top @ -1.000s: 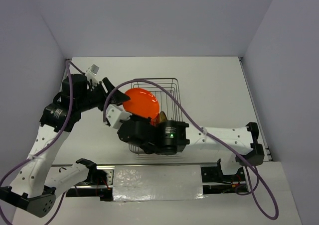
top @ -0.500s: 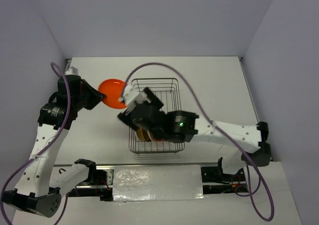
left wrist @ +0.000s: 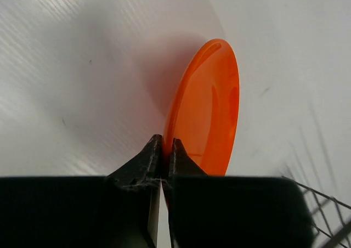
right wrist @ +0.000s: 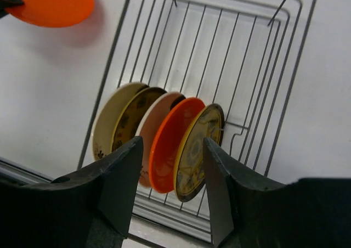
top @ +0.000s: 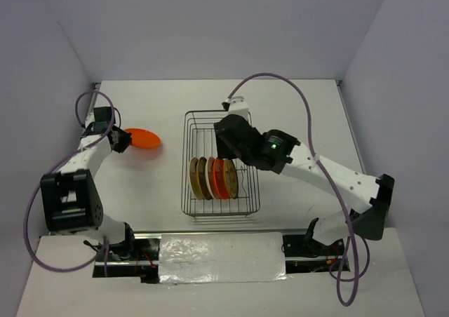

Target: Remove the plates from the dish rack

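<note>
My left gripper (top: 121, 140) is shut on the rim of an orange-red plate (top: 141, 139), held tilted and low over the table left of the dish rack (top: 247, 131). In the left wrist view the fingers (left wrist: 163, 149) pinch the plate's near edge (left wrist: 211, 105). Whether the plate touches the table is unclear. Several plates stand on edge in the rack's near half (top: 212, 179): cream (right wrist: 109, 122), mustard-brown (right wrist: 133, 119), pale (right wrist: 155, 119), orange-red (right wrist: 173, 141) and patterned mustard (right wrist: 202, 146). My right gripper (right wrist: 171, 149) is open and empty above them (top: 228, 145).
The far half of the wire rack (right wrist: 219, 45) holds nothing. The held plate also shows at the top left of the right wrist view (right wrist: 52, 4). White walls close the table at the back and both sides. The arm bases stand at the near edge.
My left arm carried the orange-red plate from over the rack to the left and down toward the table. My right arm drew back toward the rack's far end, uncovering the standing plates.
</note>
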Robot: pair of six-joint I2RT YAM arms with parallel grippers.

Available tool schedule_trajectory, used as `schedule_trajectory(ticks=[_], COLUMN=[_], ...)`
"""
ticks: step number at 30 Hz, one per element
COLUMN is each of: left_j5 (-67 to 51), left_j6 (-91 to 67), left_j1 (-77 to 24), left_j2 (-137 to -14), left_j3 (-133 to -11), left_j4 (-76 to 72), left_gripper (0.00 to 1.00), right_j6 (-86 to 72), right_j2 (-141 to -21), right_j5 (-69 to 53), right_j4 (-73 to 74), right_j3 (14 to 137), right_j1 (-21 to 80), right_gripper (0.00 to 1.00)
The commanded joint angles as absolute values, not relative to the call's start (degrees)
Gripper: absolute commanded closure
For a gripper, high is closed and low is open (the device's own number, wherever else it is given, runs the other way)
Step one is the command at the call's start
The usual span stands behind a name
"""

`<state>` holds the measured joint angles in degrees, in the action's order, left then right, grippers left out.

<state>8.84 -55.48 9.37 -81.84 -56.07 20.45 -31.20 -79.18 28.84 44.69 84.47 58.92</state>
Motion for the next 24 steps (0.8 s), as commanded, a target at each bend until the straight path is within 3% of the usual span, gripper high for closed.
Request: schedule_trajectory(ticks=[1,4,5,7,8,15,22,24], left_j5=[4.14,3.78,4.39,6.49,7.11,8.09,7.39,6.94], left_j6=[-57.83,-57.83,-58.01,-58.27,-58.45,-55.56,-47.38,-44.66], left_j1=[10.11,10.20,10.20,10.28,10.28,10.46,10.46,10.46], left_j2=[-87.52,-92.89,-93.51,-93.34,-92.90,-85.18,-64.64,-61.19], left_j3=[-57.12,-59.32,-59.59,-59.15,-58.72,-58.71,-58.54,-58.53], left_j4=[9.32,11.33,12.12,14.76,15.81,26.53,32.69,33.83], left_gripper=[0.83,0.67,0.47,0.24,0.03,0.00,0.01,0.01], right_j6=[-35.77,-36.65,-36.74,-37.61,-37.97,-42.89,-46.75,-47.54], right_j2=[-82.00,-85.06,-86.21,-89.97,-91.13,-97.55,-98.35,-98.70], right_j5=[27.07,26.02,26.02,26.45,27.24,31.46,30.68,30.59], right_j4=[46.58,45.96,46.31,48.59,49.47,53.51,51.25,50.54], right_j3=[85.43,86.04,86.65,89.37,90.34,92.90,87.28,85.87], right_j1=[59.33,59.94,60.20,61.25,61.69,63.19,63.81,63.72], right_gripper=[0.47,0.48,0.48,0.49,0.54,0.58,0.62,0.67])
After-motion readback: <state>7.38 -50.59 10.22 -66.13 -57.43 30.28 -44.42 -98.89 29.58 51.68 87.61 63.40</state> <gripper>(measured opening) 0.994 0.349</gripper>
